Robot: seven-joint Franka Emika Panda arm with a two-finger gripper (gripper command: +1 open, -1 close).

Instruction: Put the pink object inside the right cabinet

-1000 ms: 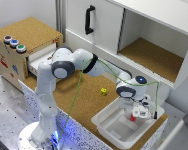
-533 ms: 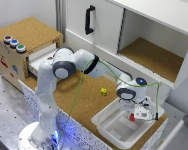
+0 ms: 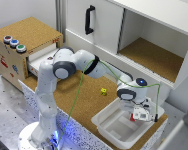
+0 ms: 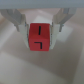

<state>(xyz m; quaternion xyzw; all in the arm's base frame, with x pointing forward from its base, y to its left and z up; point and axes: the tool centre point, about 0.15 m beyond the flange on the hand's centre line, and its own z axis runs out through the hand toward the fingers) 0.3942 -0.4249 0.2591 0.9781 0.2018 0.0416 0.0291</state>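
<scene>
The pink object (image 4: 40, 37) is clamped between the two fingers (image 4: 20, 22) of the gripper (image 3: 139, 114), which is held over the white tray (image 3: 106, 121). The right cabinet (image 3: 154, 57) is seen at about 1 o'clock from the gripper in the exterior view. The block should be lifted straight first, so the tray rim is cleared, and the grip should be kept firm until the cork floor is reached.

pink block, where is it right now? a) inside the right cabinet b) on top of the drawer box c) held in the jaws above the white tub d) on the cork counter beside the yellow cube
c: the pink block sits clamped between the jaws, with the gripper over the white tub.
</scene>
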